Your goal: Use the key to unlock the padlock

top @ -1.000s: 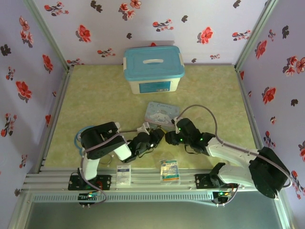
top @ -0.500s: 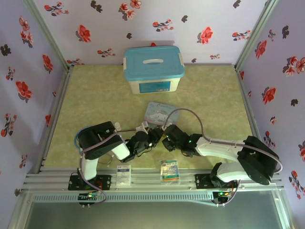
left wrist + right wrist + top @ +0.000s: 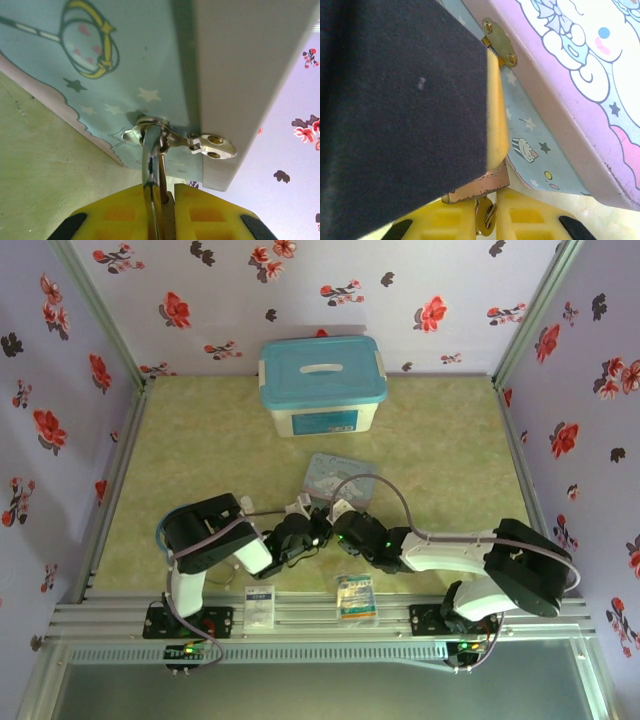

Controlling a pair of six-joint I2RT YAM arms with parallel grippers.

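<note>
Right wrist view: the right tool is pressed together on the one key, just under the one brass padlock beside the one cartoon tin. The left tool pinches the padlock's shackle.

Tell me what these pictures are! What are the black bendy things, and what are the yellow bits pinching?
Those bendy things are two robot arms bolted to a green table. One picture looks down from a camera high above. The other two come from little cameras on the wrists, so the yellow bits are each hand's own fingers, seen close up. On the table sit a blue-lidded box and a cartoon tin. The left hand pinches the shiny loop of a tiny padlock hooked through the tin's clasp. The right hand pinches the small key right below the padlock.
</note>
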